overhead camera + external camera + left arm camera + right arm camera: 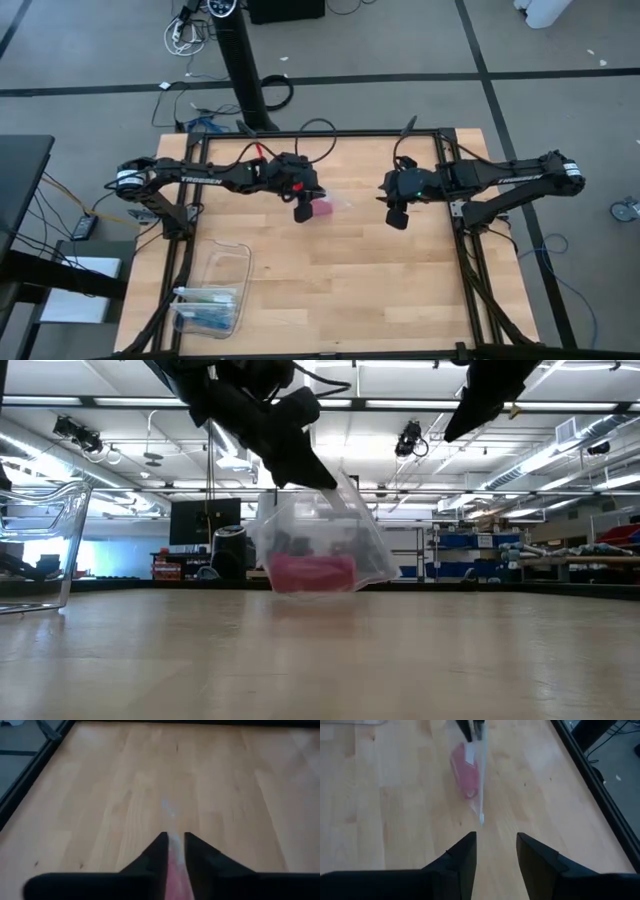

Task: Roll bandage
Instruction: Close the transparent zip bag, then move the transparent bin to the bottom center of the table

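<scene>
Left tool (303,212) pinches one clear bag (318,545) holding one pink bandage (311,573) – right tool (496,851) open, empty, over table (350,290).

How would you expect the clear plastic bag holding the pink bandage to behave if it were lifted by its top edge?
The bag looks thin and crinkled, so it would probably sag and sway. The bandage sits low inside as a lump, likely swinging the bottom. The left gripper pinches only a film edge, which might slip.
</scene>
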